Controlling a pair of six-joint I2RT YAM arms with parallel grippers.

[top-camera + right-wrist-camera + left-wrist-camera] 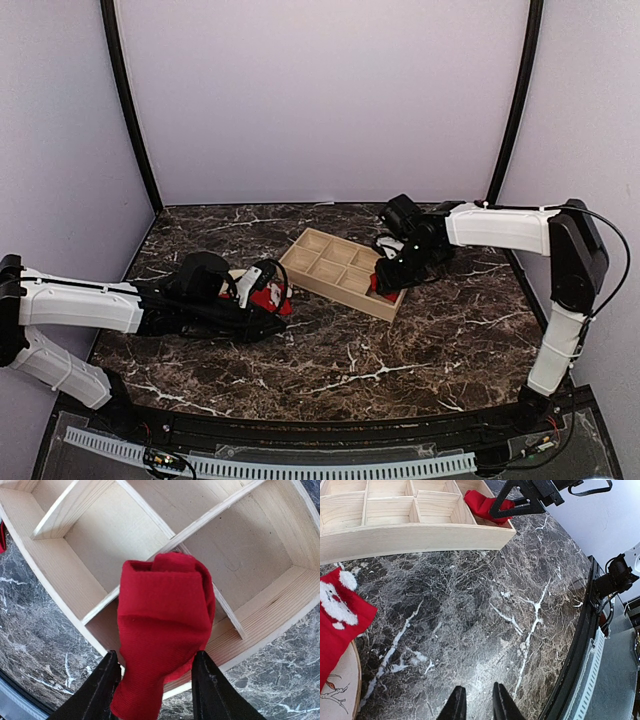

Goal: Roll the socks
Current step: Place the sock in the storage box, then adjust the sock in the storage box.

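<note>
Clasping the rolled red fabric sock [165, 605], your right end effector [156, 655] points it at twelve o'clock over the wooden tray [250, 555].

Light even, soft and bright in all views, shadows faint; pale sheen on the marble table [485, 630] toward its near edge; wrist views bow the wooden tray [410, 537] at the edges; rolled red sock [160, 630] sharp; top view coarse.
</note>
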